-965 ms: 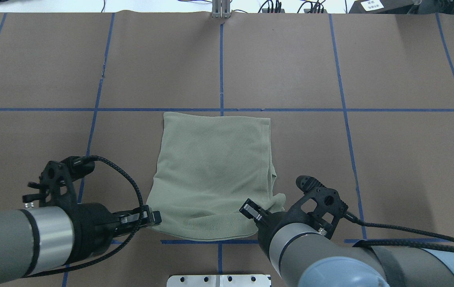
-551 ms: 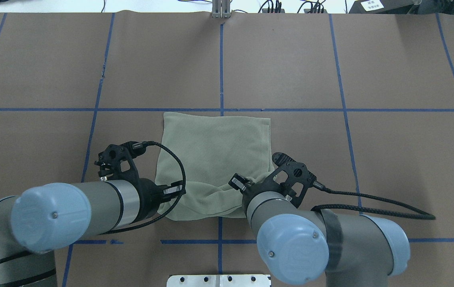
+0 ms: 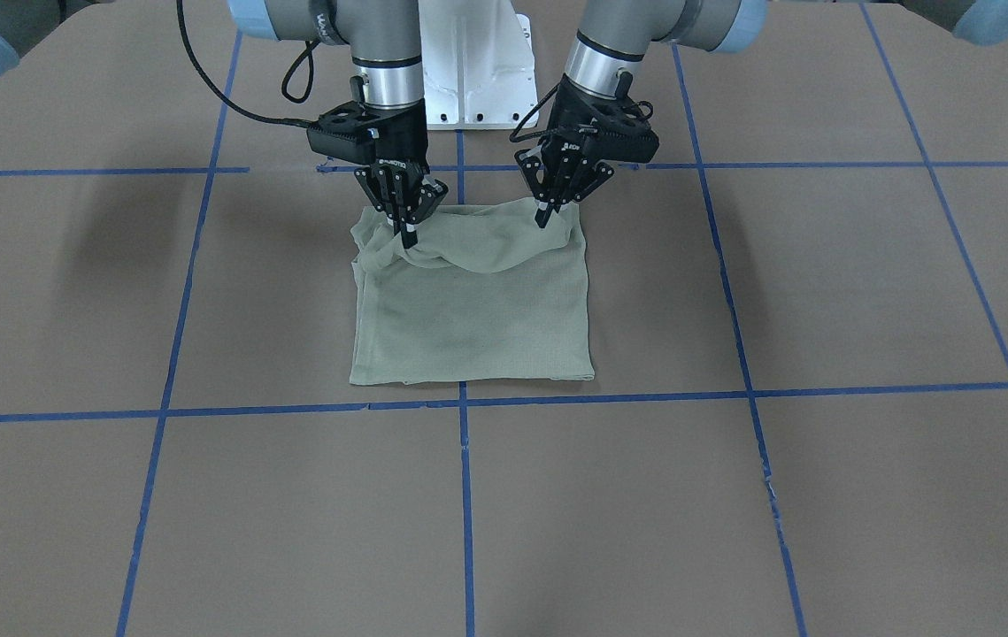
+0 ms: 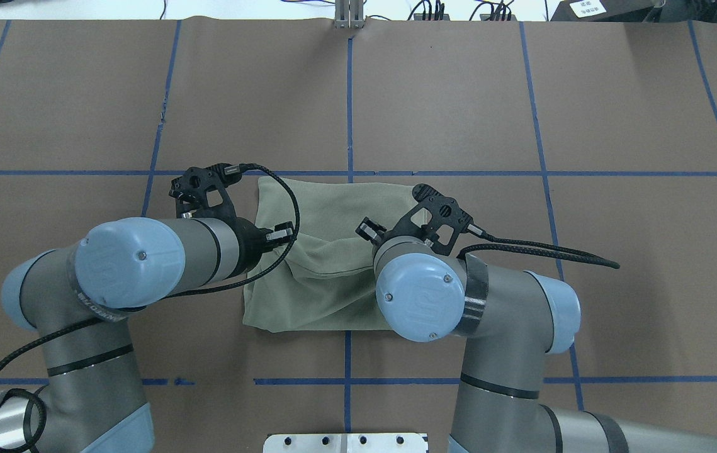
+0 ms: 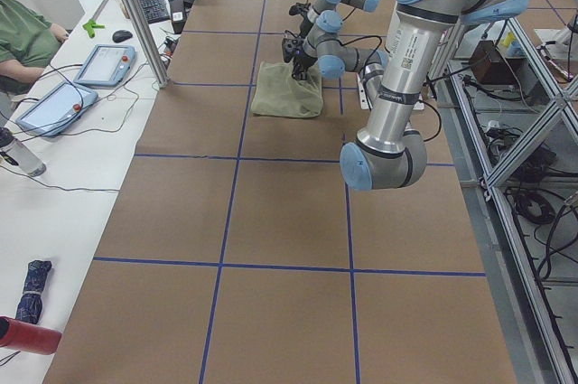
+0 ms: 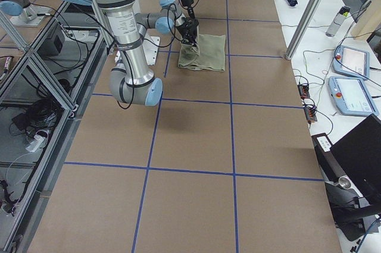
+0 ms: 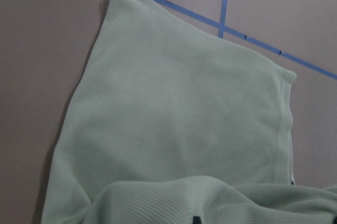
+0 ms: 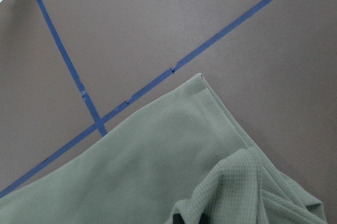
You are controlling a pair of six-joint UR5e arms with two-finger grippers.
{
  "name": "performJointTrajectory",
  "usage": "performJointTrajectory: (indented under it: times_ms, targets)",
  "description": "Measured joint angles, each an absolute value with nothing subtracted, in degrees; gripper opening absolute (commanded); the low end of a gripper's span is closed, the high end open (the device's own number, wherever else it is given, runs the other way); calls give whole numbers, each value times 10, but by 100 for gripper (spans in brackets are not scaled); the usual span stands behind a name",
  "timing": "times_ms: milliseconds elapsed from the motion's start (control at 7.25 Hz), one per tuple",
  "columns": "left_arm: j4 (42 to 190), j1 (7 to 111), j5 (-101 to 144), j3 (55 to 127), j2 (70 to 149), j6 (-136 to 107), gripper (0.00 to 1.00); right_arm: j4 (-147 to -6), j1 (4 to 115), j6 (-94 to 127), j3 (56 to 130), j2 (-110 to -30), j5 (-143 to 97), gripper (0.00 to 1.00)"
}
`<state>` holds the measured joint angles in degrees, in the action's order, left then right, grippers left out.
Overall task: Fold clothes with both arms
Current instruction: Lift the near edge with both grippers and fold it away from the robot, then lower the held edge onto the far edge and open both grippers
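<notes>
left gripper (image 3: 544, 215) and right gripper (image 3: 407, 234) each clenched on the shirt (image 3: 477, 318), its robot-side edge held above the flat part.

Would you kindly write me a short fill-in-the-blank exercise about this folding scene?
The left pincer and right pincer are both shut on the ____.
Its colour is sage ____.
The tape lines on the table are ____.
Missing words: shirt, green, blue.
</notes>
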<state>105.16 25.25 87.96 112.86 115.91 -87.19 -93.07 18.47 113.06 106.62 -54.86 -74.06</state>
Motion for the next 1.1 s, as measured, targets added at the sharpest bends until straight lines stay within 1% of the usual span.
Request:
performJointTrajectory:
  times_ms: [276, 551, 827, 965, 1103]
  targets:
    - [1056, 288, 880, 1087, 1175, -841, 0, -929, 202, 1119, 1038, -537, -747, 0]
    - [1072, 302, 879, 1026, 1197, -823, 0, -914, 212, 1113, 1008, -531, -748, 0]
    - [1106, 305, 878, 981, 1203, -814, 0, -882, 222, 1110, 946, -505, -748, 0]
    - [1114, 305, 878, 972, 1204, -810, 0, -871, 228, 1105, 926, -496, -751, 0]
    - [1117, 305, 878, 967, 1205, -807, 75, -864, 234, 1096, 916, -492, -757, 56]
